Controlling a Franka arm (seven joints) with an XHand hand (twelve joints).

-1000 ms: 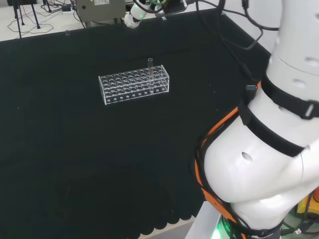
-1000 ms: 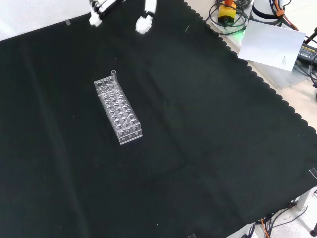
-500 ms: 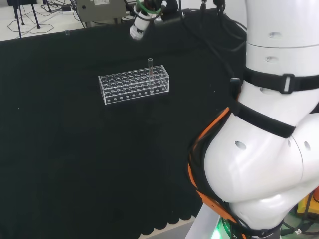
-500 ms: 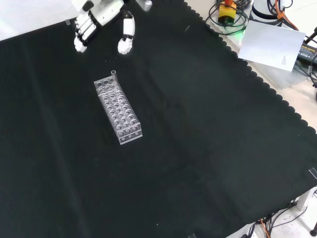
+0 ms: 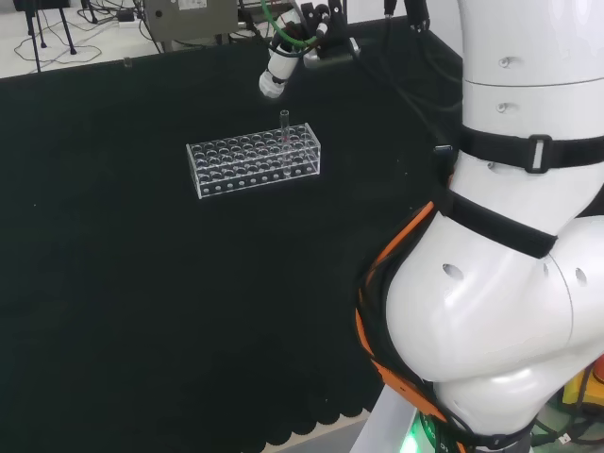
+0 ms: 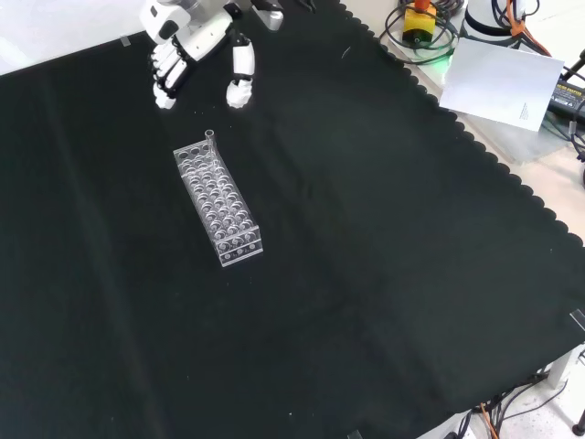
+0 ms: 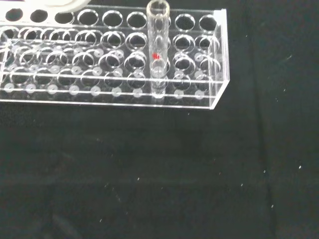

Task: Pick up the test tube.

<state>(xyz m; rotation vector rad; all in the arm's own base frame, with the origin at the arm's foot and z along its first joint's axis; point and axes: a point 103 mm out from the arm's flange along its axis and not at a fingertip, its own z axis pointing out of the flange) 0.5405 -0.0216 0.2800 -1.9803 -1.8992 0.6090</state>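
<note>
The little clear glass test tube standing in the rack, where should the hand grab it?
Probably at the top of the clear glass test tube, coming from above. It stands upright and just its upper end rises above the clear plastic rack. The hand hovers nearby.

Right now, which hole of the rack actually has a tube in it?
Only one: the test tube stands upright near the rack's end closest to the hand; every other hole is empty.

black scalloped-edge cloth (image 6: pixel 384 274) over bench, white sheet (image 6: pixel 501 80) beside it, cables (image 5: pixel 104 14) on pale floor
</note>
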